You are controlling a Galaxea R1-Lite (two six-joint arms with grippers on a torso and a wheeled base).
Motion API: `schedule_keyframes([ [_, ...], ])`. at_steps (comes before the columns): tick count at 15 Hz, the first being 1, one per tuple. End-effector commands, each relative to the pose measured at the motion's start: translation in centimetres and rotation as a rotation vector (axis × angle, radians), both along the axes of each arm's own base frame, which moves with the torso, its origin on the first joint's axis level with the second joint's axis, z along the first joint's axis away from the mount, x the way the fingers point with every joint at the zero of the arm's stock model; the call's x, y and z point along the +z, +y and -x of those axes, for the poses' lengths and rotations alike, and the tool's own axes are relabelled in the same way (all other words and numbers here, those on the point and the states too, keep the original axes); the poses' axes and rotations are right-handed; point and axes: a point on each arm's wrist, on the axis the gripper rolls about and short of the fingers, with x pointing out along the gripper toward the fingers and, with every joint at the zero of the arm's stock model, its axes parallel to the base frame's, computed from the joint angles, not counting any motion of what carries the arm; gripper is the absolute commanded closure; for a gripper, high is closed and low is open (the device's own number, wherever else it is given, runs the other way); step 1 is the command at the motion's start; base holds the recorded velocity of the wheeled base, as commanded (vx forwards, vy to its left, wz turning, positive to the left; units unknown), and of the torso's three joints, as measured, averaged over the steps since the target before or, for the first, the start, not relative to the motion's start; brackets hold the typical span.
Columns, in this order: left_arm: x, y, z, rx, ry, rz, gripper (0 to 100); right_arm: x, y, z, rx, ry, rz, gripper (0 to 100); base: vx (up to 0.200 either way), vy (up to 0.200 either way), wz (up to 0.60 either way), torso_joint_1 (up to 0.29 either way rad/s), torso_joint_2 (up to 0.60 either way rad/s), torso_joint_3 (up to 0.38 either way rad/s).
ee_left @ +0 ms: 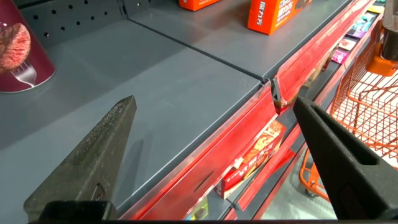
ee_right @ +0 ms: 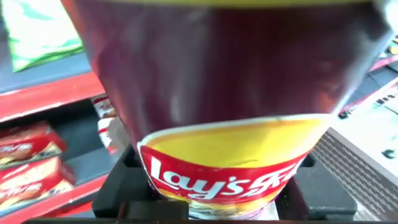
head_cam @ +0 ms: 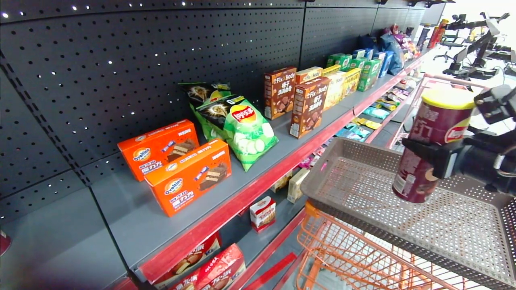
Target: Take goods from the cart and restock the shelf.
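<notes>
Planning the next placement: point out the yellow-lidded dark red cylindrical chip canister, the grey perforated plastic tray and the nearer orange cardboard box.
Dark red cylindrical chip canister (head_cam: 437, 121): head view, upper side wall.
Grey perforated plastic tray (head_cam: 363, 189): head view, bare floor.
Nearer orange cardboard box (head_cam: 189, 177): head view, printed face.

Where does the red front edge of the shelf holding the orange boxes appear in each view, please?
Head view: the red shelf edge runs diagonally just below the orange boxes.
Left wrist view: the edge crosses between the left gripper's open fingers.
Right wrist view: the edge lies beside the held canister, under the green bag.
Shared landmark: the red packs on the shelf beneath.
</notes>
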Motion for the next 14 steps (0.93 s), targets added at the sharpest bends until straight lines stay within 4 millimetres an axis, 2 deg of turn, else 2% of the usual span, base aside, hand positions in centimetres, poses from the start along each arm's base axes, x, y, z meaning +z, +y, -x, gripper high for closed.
schedule_keyframes([
  [1,0.0,0.0,0.0,0.001,0.001,0.001,0,0.8,-1.4,6.8,0.0,-0.079,-0.038,100,0.0,0.0,0.0,0.0,0.0,0.0],
  [6,0.0,0.0,0.0,0.001,0.0,0.0,0,0.4,-2.6,11.4,0.051,-0.152,-0.085,100,0.0,0.0,0.0,0.0,0.0,0.0],
  [10,0.0,0.0,0.0,0.001,0.0,0.001,0,-0.1,-3.4,11.3,-0.112,-0.137,-0.068,100,0.0,0.0,0.0,0.0,0.0,0.0],
  [12,0.0,0.0,0.0,0.001,0.0,0.001,0,-2.5,-4.2,12.3,-0.165,-0.051,-0.051,100,0.0,0.0,0.0,0.0,0.0,0.0],
  [14,0.0,0.0,0.0,0.001,0.0,0.001,0,-2.8,-5.4,12.3,-0.153,-0.02,-0.049,100,0.0,0.0,0.0,0.0,0.0,0.0],
])
